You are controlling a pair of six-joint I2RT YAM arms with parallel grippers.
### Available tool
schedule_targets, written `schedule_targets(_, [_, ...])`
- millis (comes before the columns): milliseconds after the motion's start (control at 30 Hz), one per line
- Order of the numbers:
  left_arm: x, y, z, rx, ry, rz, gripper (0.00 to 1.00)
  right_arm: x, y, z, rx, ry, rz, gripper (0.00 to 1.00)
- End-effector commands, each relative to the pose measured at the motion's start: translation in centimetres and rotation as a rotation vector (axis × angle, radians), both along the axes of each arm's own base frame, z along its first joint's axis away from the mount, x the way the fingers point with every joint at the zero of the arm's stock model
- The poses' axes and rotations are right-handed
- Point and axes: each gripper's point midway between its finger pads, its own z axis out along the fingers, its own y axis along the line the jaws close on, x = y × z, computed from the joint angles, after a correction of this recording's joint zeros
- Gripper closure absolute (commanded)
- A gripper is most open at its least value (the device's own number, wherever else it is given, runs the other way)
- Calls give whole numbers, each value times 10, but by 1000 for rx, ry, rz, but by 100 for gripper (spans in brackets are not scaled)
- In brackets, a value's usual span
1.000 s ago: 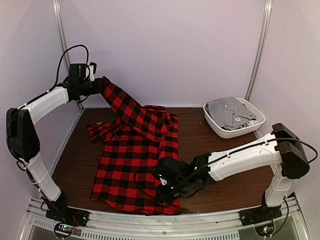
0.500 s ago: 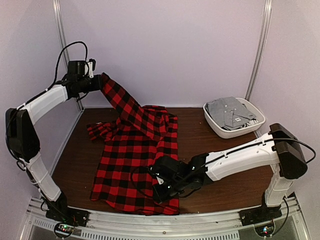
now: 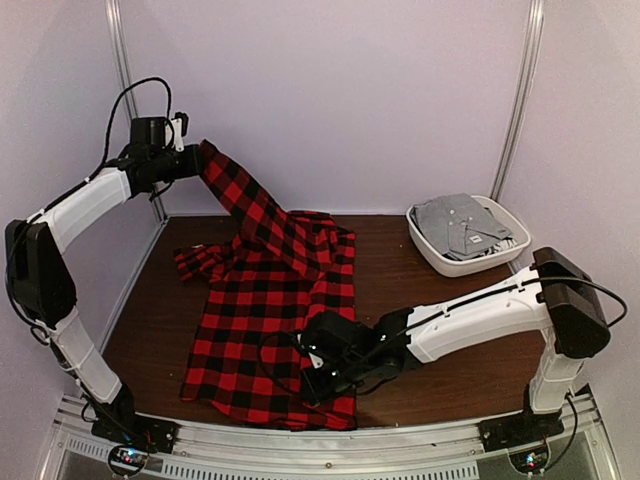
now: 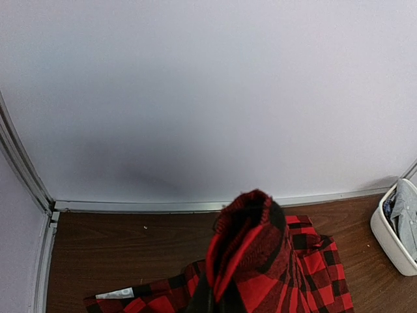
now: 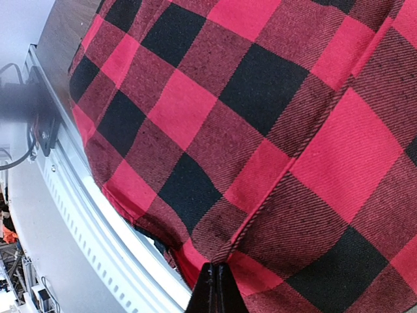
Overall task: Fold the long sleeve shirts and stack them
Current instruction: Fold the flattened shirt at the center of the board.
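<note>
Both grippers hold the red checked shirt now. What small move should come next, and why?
Probably the left gripper should lower its raised sleeve across the shirt, which lies spread on the table with the right gripper clamping its near hem.

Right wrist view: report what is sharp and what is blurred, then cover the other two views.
Right wrist view: flannel shirt weave crisp, the rail at left out of focus. Left wrist view: raised sleeve soft near the lens, a dim shadow on the back wall. Top external view: even light, no glare, sharp throughout.
</note>
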Motion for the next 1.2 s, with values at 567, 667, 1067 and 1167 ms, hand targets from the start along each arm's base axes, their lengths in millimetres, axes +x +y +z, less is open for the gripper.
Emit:
schedule_targets(567, [-48,11,-42,-64,54,28,100,0,6,-3,40,-1,26,85])
schedule_targets(667, [-52,2,-56,-83,79,-17,100,6,7,11,65,-25,20,68])
schedule_targets(1067, [-92,-93,-85,-98,152,-349,100,124,-53,86,125,-238,-257,50])
schedule_targets(1167, [-108,-125,-100,-64,183,-437,100,166,-83,113,171,-297,-385,51])
